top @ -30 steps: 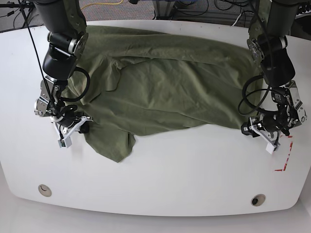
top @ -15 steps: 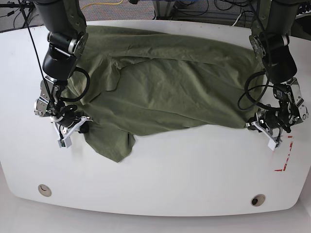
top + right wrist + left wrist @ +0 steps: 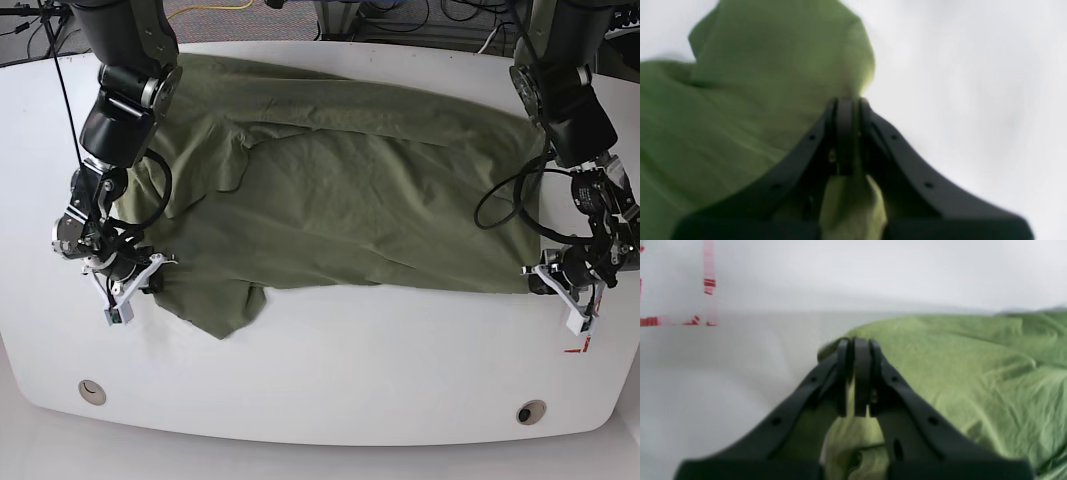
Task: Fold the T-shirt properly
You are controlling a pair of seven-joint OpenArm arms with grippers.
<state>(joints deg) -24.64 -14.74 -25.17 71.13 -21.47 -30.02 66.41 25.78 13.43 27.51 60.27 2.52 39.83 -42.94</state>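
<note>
1. Right gripper (image 3: 143, 283): seen at the left of the base view, low over the white table (image 3: 350, 370). The wrist view shows its black jaws pressed together with a pinch of olive-green fabric between them and a bunched fold below the tips.
2. T-shirt (image 3: 340, 200): soft, wrinkled olive-green cotton, lying mostly flat on the table between the two grippers. One pointed flap (image 3: 222, 318) hangs toward the near edge, just beside the right gripper. A curved seam line (image 3: 240, 165) sits beyond that gripper. The fabric is matte with shallow creases.
3. Left gripper (image 3: 545, 280): seen at the right of the base view, at the shirt's near corner. The wrist view shows its jaws closed on the fabric edge, cloth bulging behind the tips.
4. Red tape marks (image 3: 580, 345): thin and angular, on the table just outboard of the left gripper.
5. Two round holes (image 3: 92, 391) lie in the tabletop near its front edge.
</note>
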